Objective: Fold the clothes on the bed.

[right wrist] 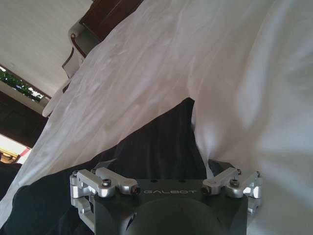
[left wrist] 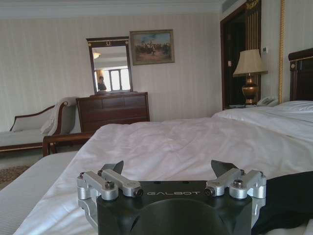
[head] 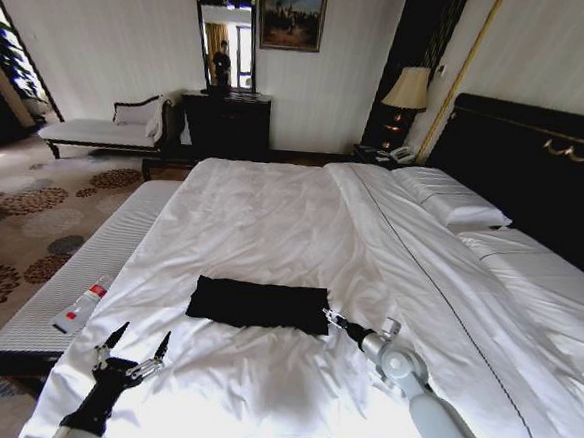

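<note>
The clothes (head: 259,304) lie as a flat black rectangle on the white sheet of the bed (head: 273,208), near its front edge. My right gripper (head: 331,318) is open at the right end of the clothes, its fingers low over the black fabric (right wrist: 161,142). In the right wrist view the right gripper (right wrist: 164,166) spans that cloth edge, with white sheet (right wrist: 195,58) beyond. My left gripper (head: 139,346) hovers open above the sheet, to the front left of the clothes and apart from them. In the left wrist view the left gripper (left wrist: 167,169) holds nothing, and the clothes (left wrist: 288,196) show beside it.
A grey striped bench (head: 88,265) runs along the bed's left side with a white and red item (head: 82,305) on it. Pillows (head: 449,198) and a black headboard (head: 536,166) are at the right. A dresser (head: 226,124), chaise (head: 103,131) and lamp (head: 408,92) stand at the far wall.
</note>
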Tool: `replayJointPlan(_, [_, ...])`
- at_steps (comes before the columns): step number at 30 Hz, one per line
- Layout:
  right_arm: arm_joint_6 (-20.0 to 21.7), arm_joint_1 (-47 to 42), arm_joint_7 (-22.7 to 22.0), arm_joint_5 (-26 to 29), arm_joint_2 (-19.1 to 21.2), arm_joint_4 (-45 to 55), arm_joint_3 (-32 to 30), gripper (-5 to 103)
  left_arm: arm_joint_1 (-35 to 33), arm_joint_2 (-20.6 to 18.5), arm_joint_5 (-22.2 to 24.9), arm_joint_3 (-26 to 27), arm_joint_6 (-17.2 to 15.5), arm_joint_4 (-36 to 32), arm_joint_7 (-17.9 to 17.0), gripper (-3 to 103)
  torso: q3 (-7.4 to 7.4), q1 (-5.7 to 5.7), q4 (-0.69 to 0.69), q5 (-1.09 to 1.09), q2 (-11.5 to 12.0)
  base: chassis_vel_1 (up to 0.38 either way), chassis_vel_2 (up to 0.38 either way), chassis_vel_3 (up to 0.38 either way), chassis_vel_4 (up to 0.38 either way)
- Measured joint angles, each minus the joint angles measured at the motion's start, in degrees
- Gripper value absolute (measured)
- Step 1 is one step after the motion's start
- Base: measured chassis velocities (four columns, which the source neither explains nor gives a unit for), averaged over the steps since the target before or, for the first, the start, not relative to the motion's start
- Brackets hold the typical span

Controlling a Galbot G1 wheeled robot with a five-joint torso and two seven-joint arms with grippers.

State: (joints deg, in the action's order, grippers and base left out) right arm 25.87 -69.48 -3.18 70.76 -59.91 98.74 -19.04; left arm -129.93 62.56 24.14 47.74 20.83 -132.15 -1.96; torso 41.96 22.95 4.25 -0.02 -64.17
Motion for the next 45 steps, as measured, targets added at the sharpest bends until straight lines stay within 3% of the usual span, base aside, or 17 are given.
replayJointPlan(7, [-2.1,1.6,0.3,-6.5,-1.6,-4.6,5.6,100,0.0,0.0,0.0,0.0,-0.1,0.0,-0.1,100,0.00,0.00,0.02,-0.01,0.0,0.000,0.000,0.000,0.000])
replayJointPlan(16, [-2.3,4.1,-0.2,-2.9,-2.8,-4.8,6.8,103,0.1,0.0,0.1,0.0,-0.1,0.0,-0.1,100,0.00,0.00,0.00,0.01,0.0,0.000,0.000,0.000,0.000])
replayJointPlan(18, [-2.3,4.5,-0.4,-2.9,-2.9,-5.3,7.3,99,0.1,0.0,0.1,0.0,-0.1,0.0,-0.1,100,0.00,0.00,0.00,0.01,0.0,0.000,0.000,0.000,0.000])
replayJointPlan(19, [-2.3,4.6,-0.5,-3.0,-3.0,-5.7,7.7,92,0.1,0.0,0.1,0.0,-0.1,0.0,-0.1,100,0.00,0.00,0.00,0.01,0.0,0.000,0.000,0.000,0.000])
replayJointPlan(21, [-2.3,4.6,-0.5,-3.1,-3.2,-5.8,7.8,92,0.1,0.0,0.1,0.0,-0.1,0.0,-0.1,100,0.00,0.00,0.01,0.01,0.0,0.000,0.000,0.000,0.000])
replayJointPlan(27, [-2.3,4.3,-0.7,-3.5,-3.3,-5.7,8.0,64,0.1,-0.1,0.1,0.0,-0.1,0.0,-0.1,100,0.00,-0.01,0.01,0.01,0.0,0.000,0.000,0.000,0.000])
replayJointPlan(30, [-2.3,4.2,-0.9,-3.6,-3.4,-5.7,8.0,59,0.1,-0.1,0.1,0.0,-0.1,0.0,-0.1,100,0.00,0.00,0.01,0.01,0.0,0.000,0.000,0.000,0.000])
replayJointPlan(33, [-2.4,4.1,-1.4,-3.9,-4.1,-5.6,8.0,43,0.1,-0.1,0.1,0.0,-0.1,0.0,-0.1,100,0.00,0.00,0.00,0.02,0.0,0.000,0.000,0.000,0.000])
replayJointPlan(36, [-2.4,3.9,-1.7,-4.0,-4.4,-5.2,7.9,37,0.1,-0.1,0.1,0.0,-0.1,0.0,-0.1,100,0.00,0.00,0.00,0.01,0.0,0.000,0.000,0.000,0.000])
replayJointPlan(37, [-2.3,3.6,-1.8,-4.4,-4.4,-4.7,8.1,27,0.1,-0.1,0.1,0.0,-0.1,0.0,-0.1,100,0.00,0.00,0.00,0.01,0.0,0.000,0.000,0.000,0.000])
replayJointPlan(45, [-2.6,3.2,-2.5,-5.5,-4.8,-4.1,8.5,8,0.1,-0.1,0.1,0.0,-0.1,0.0,-0.1,100,0.00,0.00,0.00,0.01,0.0,0.000,0.000,0.000,0.000])
